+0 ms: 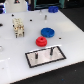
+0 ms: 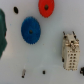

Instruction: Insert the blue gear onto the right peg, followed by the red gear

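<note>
Exterior view: blue gear (image 1: pixel 47 32) lies flat on the white bench (image 1: pixel 65 37), red gear (image 1: pixel 41 40) just beside it, plate (image 1: pixel 45 56) with right peg (image 1: pixel 51 50) near; fingers not in view, state cannot be told. Risk: grabbing red first, or knocking it, since the gears sit close. Open room on the blue gear's far side; white block (image 1: pixel 18 27) stands well apart.

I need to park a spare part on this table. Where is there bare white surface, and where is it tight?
Free: the wide white stretch toward the exterior view's right of the flat toothed blue gear, and the near patch left of the black-framed grey plate. Crowded: the small round red gear sits close to the blue one and the plate; the cream perforated block stands nearby.
</note>
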